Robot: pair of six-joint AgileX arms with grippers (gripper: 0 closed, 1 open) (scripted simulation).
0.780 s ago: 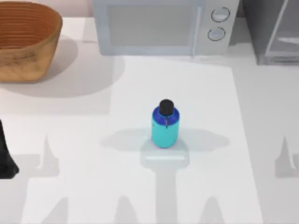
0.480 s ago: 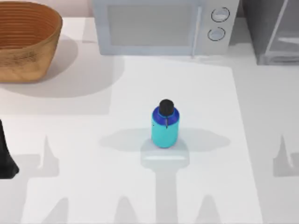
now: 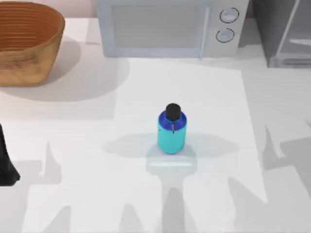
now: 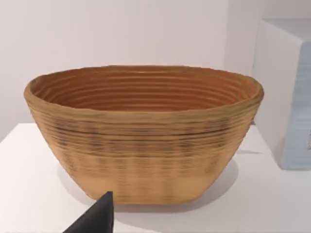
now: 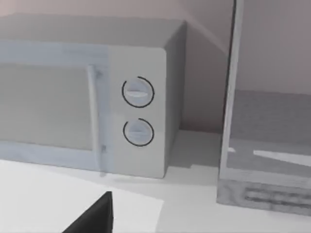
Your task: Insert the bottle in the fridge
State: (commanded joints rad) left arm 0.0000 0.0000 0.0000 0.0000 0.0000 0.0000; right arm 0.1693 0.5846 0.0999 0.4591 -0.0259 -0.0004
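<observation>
Left hand [image 3: 6,165]: dark form at the counter's 9 o'clock edge, one black fingertip [image 4: 95,218] in the left wrist view; released or clenched, cannot tell.
Right hand: one black fingertip [image 5: 92,216] in the right wrist view, facing microwave and fridge; state cannot be told.
Bottle [image 3: 171,129]: cyan body, dark blue shoulder, black cap; upright at the middle of the white counter [image 3: 87,194], untouched, well apart from both hands.
Wicker basket [image 3: 26,41]: 10 o'clock corner.
Microwave [image 3: 165,26]: light grey, two round knobs, 12 o'clock.
Fridge [image 3: 286,31]: grey, silver-framed, 2 o'clock, just beside the microwave.
</observation>
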